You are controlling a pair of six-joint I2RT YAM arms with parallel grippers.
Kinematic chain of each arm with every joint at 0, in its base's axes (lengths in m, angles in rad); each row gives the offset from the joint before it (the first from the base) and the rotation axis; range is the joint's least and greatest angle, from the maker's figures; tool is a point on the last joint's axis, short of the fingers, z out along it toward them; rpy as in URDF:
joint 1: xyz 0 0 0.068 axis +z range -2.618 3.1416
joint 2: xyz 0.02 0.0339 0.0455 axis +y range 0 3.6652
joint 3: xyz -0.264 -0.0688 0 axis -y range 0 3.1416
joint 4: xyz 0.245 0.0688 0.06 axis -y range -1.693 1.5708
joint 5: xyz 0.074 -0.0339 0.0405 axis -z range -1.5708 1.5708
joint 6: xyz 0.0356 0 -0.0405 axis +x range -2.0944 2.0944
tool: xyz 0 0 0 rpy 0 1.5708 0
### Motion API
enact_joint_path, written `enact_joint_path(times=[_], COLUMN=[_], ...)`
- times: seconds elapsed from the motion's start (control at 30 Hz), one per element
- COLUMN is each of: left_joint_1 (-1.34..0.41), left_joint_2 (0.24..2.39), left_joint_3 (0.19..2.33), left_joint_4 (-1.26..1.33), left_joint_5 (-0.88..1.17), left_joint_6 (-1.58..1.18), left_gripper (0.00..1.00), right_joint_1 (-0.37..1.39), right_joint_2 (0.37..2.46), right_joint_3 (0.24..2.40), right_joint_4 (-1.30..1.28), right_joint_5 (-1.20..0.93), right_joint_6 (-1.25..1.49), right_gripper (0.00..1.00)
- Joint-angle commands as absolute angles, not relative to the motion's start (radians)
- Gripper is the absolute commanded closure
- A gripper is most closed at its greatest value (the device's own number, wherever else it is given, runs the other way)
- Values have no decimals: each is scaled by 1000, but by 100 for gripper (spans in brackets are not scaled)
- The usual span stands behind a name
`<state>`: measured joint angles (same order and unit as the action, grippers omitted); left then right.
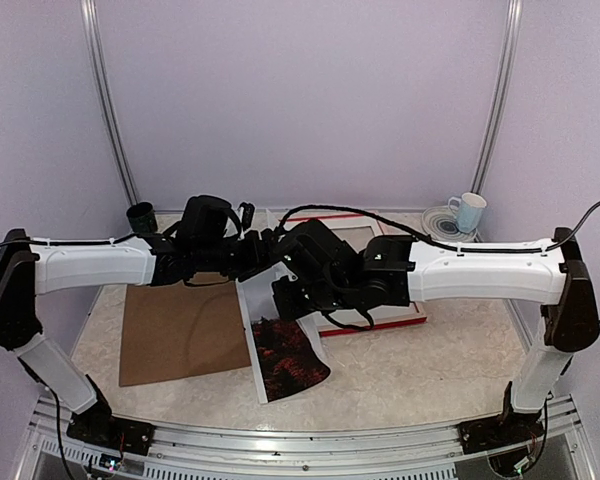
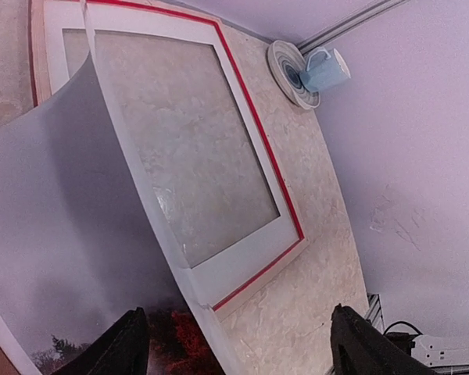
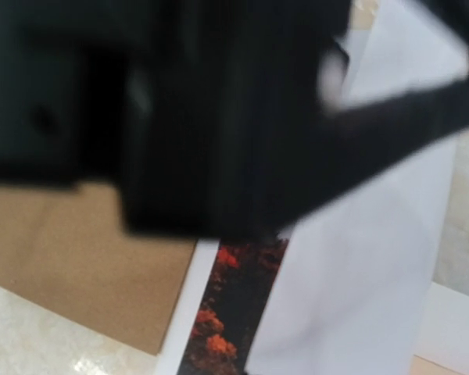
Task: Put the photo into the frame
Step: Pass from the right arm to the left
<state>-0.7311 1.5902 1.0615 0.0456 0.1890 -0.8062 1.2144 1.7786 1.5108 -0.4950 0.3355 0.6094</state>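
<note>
The photo (image 1: 290, 362) is lifted off the table and curled, with grey sky above a dark red landscape. My right gripper (image 1: 286, 294) is shut on its upper edge; in the right wrist view only a red strip of the photo (image 3: 236, 312) and its curled white back show, and my own fingers are hidden. The frame (image 1: 400, 322), with red edges, lies flat under the right arm. In the left wrist view the frame (image 2: 259, 160) lies beyond the bowed photo (image 2: 62, 234). My left gripper (image 2: 238, 314) hangs above the frame's near corner, jaws apart, holding nothing.
A brown backing board (image 1: 180, 330) lies on the table left of the photo. A pale blue cup on a saucer (image 1: 466, 213) stands at the back right and a dark cup (image 1: 142, 217) at the back left. Both arms crowd the middle.
</note>
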Motion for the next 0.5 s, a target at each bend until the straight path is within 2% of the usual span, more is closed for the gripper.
enact_joint_path(times=[0.0,0.2,0.47], left_joint_1=[-721,-715,-712], left_joint_2=[1617,1618,1620], left_joint_3=[1094,1100,1097], left_joint_4=[3,-45,-51], left_joint_5=[241,234,238], left_joint_6=[-775,-766,-774], left_gripper=[25,29,46], right_joint_1=[1231,1236,1250], right_joint_2=[1796,1801,1823], right_joint_3=[1543,1545,1547], right_joint_4=[-491,-494,-499], right_joint_5=[349,353,354], right_joint_6=[601,598,600], right_gripper=[100,100,100])
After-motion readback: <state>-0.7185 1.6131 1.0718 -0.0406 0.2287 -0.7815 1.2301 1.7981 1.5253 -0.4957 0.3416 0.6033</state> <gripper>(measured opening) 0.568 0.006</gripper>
